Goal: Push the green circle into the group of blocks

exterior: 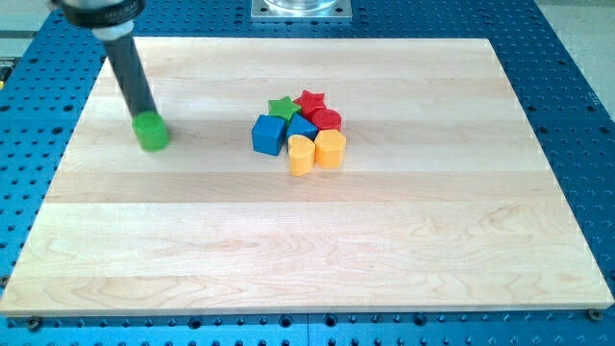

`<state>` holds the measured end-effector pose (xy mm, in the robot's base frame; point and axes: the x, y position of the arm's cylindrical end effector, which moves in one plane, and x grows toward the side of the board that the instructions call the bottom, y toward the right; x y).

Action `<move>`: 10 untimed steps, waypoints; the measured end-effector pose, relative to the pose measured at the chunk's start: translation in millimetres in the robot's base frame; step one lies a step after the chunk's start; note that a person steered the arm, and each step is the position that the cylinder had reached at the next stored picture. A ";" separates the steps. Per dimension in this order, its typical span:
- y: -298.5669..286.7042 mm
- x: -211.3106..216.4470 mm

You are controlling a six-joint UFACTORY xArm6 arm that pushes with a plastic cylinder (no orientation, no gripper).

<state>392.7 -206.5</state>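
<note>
The green circle (151,133) lies on the wooden board (307,250) at the view's left, well apart from the group. My tip (146,114) touches its top-left edge, with the dark rod slanting up to the view's top left. The group sits near the board's middle: a blue cube (269,134), a green star (282,107), a red star (310,100), a red block (326,119), a smaller blue block (302,127), and two yellow blocks (301,155) (330,149).
The board rests on a blue perforated table (567,58). A metal mount (300,10) stands at the view's top centre.
</note>
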 end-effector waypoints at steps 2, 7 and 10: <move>-21.9 19.3; 68.0 65.7; 79.2 86.6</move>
<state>479.4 -127.3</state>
